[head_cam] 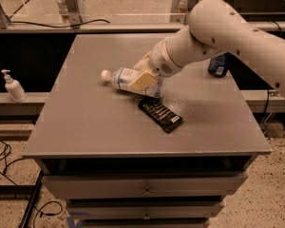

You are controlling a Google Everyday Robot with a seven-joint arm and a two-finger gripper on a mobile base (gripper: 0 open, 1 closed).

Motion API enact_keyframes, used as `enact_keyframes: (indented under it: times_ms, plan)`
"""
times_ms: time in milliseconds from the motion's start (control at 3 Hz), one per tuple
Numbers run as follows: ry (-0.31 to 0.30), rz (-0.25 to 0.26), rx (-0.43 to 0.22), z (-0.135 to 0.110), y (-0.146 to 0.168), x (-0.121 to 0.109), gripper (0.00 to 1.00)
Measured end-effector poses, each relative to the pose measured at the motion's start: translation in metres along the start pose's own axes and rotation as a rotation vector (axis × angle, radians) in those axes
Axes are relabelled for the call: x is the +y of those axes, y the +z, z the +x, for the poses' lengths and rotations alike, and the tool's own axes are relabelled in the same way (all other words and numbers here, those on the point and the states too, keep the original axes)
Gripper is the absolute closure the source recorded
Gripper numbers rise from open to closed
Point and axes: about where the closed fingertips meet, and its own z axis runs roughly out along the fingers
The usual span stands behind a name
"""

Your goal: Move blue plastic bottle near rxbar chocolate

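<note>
The blue plastic bottle (126, 79) is clear with a white cap pointing left and a pale blue-and-white label. It is tilted on its side, low over the grey table (85, 122). My gripper (143, 77) is opening around the bottle's middle, with a cream finger (142, 81) across the label. The rxbar chocolate (160, 114), a flat black wrapper with pale stripes, lies just below and right of the bottle, close to its lower end. I cannot tell whether the bottle touches the table or the bar.
A dark blue soda can (219, 65) stands at the table's right side, partly behind my white arm (218, 32). A small white pump dispenser (12, 87) stands on a ledge left of the table. Drawers lie under the table's front edge.
</note>
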Motion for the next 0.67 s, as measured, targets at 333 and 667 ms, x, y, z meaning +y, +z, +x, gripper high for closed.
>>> enact_keyframes:
  times_ms: [333, 667]
  plan:
    - [-0.015, -0.009, -0.003, 0.0003, -0.0005, 0.002, 0.35]
    - [-0.022, -0.011, -0.003, 0.0003, -0.0029, 0.003, 0.12]
